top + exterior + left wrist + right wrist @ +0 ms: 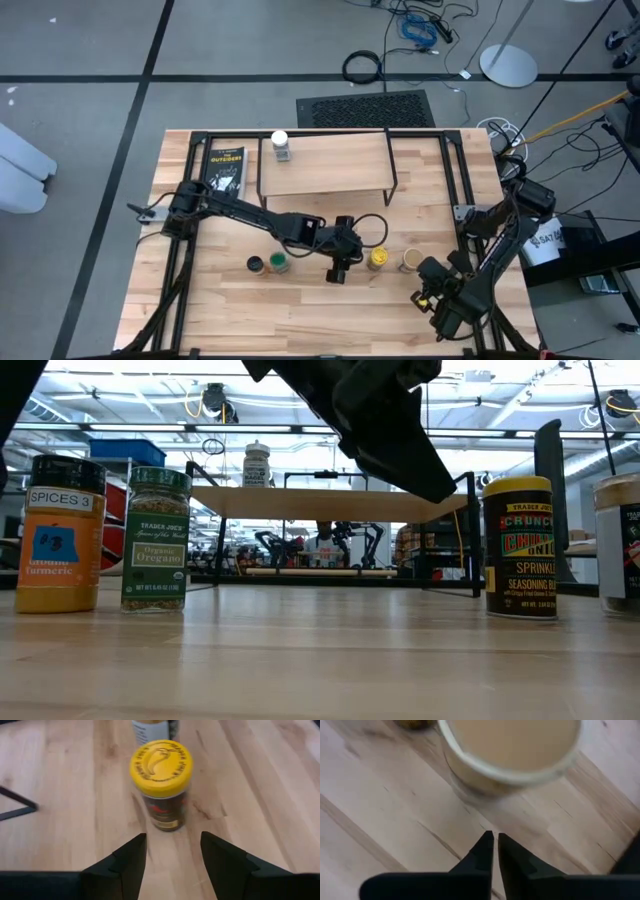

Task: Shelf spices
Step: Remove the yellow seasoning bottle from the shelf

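Note:
The shelf (330,165) stands at the table's far middle, and a white-lidded jar (280,143) stands on its left end (257,464). On the tabletop stand the dark-lidded orange jar (256,264), the green-lidded jar (278,262), the yellow-lidded jar (378,258) and the tan-lidded jar (408,260). My left gripper (350,262) is open just left of the yellow-lidded jar (161,780), fingers short of it and apart from it. My right gripper (422,294) is shut, hovering near the tan-lidded jar (510,750) on its near-right side.
A black book (225,170) lies on the table by the shelf's left end. The shelf's black rod legs (392,185) stand on the table behind the jars. In the low view the left gripper (380,410) hangs above the table between the green-lidded jar (156,540) and the yellow-lidded jar (518,548).

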Robot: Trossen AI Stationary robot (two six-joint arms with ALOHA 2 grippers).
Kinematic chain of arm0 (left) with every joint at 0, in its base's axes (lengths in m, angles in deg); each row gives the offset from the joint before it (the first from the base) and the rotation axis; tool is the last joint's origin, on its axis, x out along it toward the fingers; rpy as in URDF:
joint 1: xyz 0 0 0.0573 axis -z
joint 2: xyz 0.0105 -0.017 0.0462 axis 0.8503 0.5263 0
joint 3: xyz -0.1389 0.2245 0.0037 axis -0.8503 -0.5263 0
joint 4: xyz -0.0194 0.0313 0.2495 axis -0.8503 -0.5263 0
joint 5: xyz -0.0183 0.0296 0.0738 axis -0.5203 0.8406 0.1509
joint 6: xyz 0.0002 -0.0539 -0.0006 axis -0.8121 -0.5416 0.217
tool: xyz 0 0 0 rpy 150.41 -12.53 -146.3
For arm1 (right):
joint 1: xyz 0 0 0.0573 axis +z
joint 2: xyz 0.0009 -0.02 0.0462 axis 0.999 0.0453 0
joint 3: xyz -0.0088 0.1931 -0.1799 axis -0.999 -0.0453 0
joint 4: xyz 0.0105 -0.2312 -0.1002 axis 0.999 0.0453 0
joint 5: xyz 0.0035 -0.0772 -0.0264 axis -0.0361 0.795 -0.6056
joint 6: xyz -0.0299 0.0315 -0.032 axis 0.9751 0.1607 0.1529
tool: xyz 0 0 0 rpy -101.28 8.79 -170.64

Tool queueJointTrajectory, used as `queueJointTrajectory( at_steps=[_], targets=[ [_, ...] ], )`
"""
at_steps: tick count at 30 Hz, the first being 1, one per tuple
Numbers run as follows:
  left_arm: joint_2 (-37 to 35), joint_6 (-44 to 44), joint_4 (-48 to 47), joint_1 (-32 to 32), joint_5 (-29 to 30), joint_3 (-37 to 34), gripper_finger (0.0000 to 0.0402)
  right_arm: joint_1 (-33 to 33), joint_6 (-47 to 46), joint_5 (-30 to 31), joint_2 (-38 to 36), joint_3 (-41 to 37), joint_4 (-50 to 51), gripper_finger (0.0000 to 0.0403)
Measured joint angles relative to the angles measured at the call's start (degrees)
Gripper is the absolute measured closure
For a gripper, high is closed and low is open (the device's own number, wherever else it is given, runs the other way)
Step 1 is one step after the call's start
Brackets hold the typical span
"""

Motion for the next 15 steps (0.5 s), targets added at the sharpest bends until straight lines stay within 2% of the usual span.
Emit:
queueJointTrajectory(
  at_steps=[5, 15],
  targets=[
    [0.0, -2.94, 0.04, 0.42, -3.69, 0.0, 0.021, -2.06, 3.01, 1.61, 0.0, 0.0, -1.62, 0.0402],
    [-0.02, -3.02, 2.25, 0.83, -2.95, 0.0, 0.021, -6.31, 10.51, 5.25, 0.0, 0.0, -6.24, 0.0403]
  ],
)
